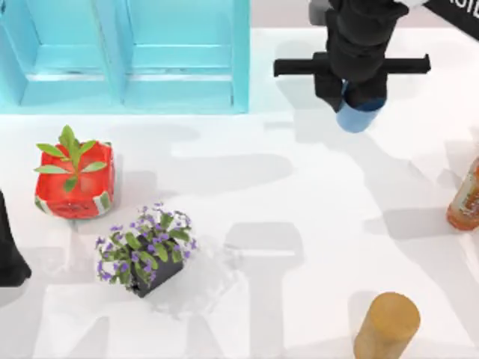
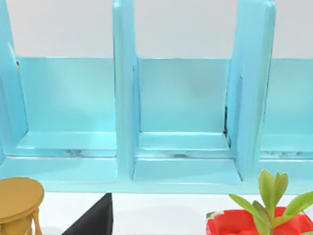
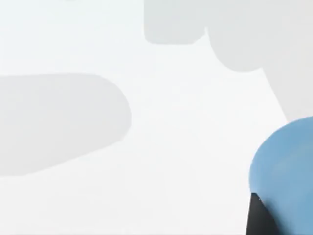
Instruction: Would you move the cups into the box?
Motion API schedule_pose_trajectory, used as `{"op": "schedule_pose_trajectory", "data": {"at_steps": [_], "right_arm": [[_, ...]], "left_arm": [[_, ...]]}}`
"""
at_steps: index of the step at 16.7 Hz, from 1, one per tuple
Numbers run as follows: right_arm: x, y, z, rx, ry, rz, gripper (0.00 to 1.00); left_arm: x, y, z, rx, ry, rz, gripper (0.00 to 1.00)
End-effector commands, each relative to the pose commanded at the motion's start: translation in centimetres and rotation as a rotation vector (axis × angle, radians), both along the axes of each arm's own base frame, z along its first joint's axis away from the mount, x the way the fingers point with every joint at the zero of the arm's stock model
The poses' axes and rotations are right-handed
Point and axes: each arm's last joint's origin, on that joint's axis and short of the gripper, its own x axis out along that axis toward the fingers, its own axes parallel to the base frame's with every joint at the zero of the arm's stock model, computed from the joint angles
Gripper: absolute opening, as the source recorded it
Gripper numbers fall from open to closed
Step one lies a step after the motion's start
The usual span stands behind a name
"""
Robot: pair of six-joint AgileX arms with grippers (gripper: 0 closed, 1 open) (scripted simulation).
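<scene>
Turquoise and rigid, the box (image 1: 112,101) is our landmark and the biggest thing on the table (image 1: 299,224): open-topped, split by upright dividers (image 2: 124,98), its long side running left to right along the far edge. We judge it heavy enough to stay put when a cup is lowered in, and its compartments look bare.

To the right of the box, just past its right wall, our right arm hangs above the table with the blue cup (image 1: 358,116) under the right gripper (image 1: 352,93). The cup shows below the wrist body, and in the right wrist view its round blue body (image 3: 283,171) sits against a dark finger, so we take the gripper to be clenched on it and the cup to be lifted clear of the table. We cannot make out how the fingers seat on the wall.

We judge the cup light, stiff and smooth-sided, hence a little slippery; being tapered, it could slide out of a loose pinch, so a hold across the wall near the wider rim seems safest. Its long axis looks close to upright, though which end faces up we cannot tell.

Our left arm (image 1: 9,247) is parked well in front of the box at the table's left edge, wrist camera looking at the dividers; its fingers we cannot judge
</scene>
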Motion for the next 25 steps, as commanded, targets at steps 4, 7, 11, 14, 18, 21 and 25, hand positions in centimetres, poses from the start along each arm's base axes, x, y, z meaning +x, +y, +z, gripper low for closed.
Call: {"op": "schedule_pose_trajectory", "data": {"at_steps": [4, 7, 11, 14, 18, 21, 25], "right_arm": [[0.0, 0.1, 0.1, 0.000, -0.007, 0.002, 0.00], [0.7, -2.8, 1.2, -0.006, -0.040, -0.036, 0.00], [1.4, -12.0, 3.6, -0.047, -0.080, -0.134, 0.00], [-0.2, -19.5, 4.9, -0.089, -0.060, -0.170, 0.00], [-4.3, -27.0, 5.3, -0.105, 0.044, -0.131, 0.00], [-7.4, -30.0, 4.9, -0.080, 0.132, -0.061, 0.00], [-9.5, -31.4, 4.3, -0.038, 0.200, -0.005, 0.00]], "left_arm": [[0.0, 0.0, 0.0, 0.000, 0.000, 0.000, 1.00], [0.0, 0.0, 0.0, 0.000, 0.000, 0.000, 1.00], [0.0, 0.0, 0.0, 0.000, 0.000, 0.000, 1.00], [0.0, 0.0, 0.0, 0.000, 0.000, 0.000, 1.00], [0.0, 0.0, 0.0, 0.000, 0.000, 0.000, 1.00], [0.0, 0.0, 0.0, 0.000, 0.000, 0.000, 1.00], [0.0, 0.0, 0.0, 0.000, 0.000, 0.000, 1.00]]}}
